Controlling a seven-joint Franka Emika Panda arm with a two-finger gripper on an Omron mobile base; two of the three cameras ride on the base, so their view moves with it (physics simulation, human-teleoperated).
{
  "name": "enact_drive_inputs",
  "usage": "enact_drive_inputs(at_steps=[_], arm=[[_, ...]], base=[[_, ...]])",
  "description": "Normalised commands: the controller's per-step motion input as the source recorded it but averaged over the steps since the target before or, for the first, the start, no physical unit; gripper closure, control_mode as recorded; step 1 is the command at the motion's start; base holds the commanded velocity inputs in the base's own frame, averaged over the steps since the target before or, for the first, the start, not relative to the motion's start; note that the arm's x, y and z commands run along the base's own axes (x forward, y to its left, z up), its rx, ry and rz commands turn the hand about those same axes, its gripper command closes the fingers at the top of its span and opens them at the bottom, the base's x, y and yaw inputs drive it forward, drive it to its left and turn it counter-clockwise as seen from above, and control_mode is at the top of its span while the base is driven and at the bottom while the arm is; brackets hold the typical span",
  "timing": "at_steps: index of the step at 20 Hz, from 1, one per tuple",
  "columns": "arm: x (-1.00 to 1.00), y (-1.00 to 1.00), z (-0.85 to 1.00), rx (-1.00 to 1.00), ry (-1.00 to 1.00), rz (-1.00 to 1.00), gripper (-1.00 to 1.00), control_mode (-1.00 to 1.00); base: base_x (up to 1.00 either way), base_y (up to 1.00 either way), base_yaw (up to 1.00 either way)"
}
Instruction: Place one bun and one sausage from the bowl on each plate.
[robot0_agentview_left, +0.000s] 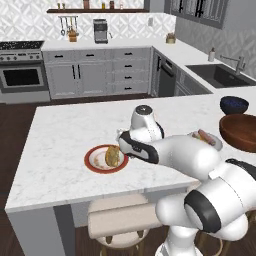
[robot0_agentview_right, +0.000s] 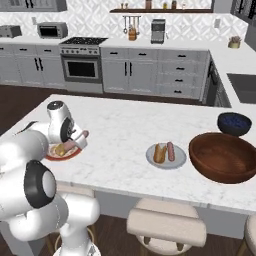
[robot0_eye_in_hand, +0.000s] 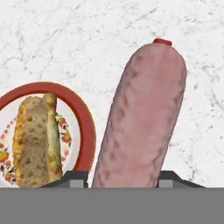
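My gripper (robot0_eye_in_hand: 120, 180) is shut on a pink sausage (robot0_eye_in_hand: 142, 118), which sticks out ahead of the dark fingertips (robot0_eye_in_hand: 72, 178). It hovers just beside the white plate with the red-brown rim (robot0_eye_in_hand: 85, 131), where a bun (robot0_eye_in_hand: 37, 140) lies. In the right base view, the held sausage (robot0_agentview_right: 78, 139) hangs beside that plate (robot0_agentview_right: 51, 157) at the island's left end. The light grey plate (robot0_agentview_right: 178, 161) holds a bun (robot0_agentview_right: 159, 153) and a sausage (robot0_agentview_right: 171, 150). The reddish-brown bowl (robot0_agentview_right: 223, 156) stands right of it, and its inside looks bare.
A small dark blue bowl (robot0_agentview_right: 233, 123) sits behind the big bowl. Stools (robot0_agentview_right: 165, 225) stand under the island's near edge. My arm (robot0_agentview_left: 185, 155) crosses the counter between the two plates. Open marble (robot0_agentview_right: 125, 130) lies behind the plates.
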Motion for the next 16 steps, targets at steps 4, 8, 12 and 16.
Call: enact_drive_inputs(at_steps=[4, 8, 12, 16], arm=[[0.46, 0.39, 0.0, -0.01, 0.0, 0.04, 1.0, -1.0], [0.91, 1.0, 0.0, -0.02, 0.0, 0.23, 1.0, -1.0], [0.55, 1.0, -0.15, -0.02, 0.0, 0.38, 1.0, -1.0], [0.4, 0.98, -0.35, -0.1, 0.0, 0.28, 1.0, -1.0]], base=[[0.5, 0.09, -0.06], [0.0, 0.0, 0.0], [0.0, 0.0, 0.0], [0.0, 0.0, 0.0]])
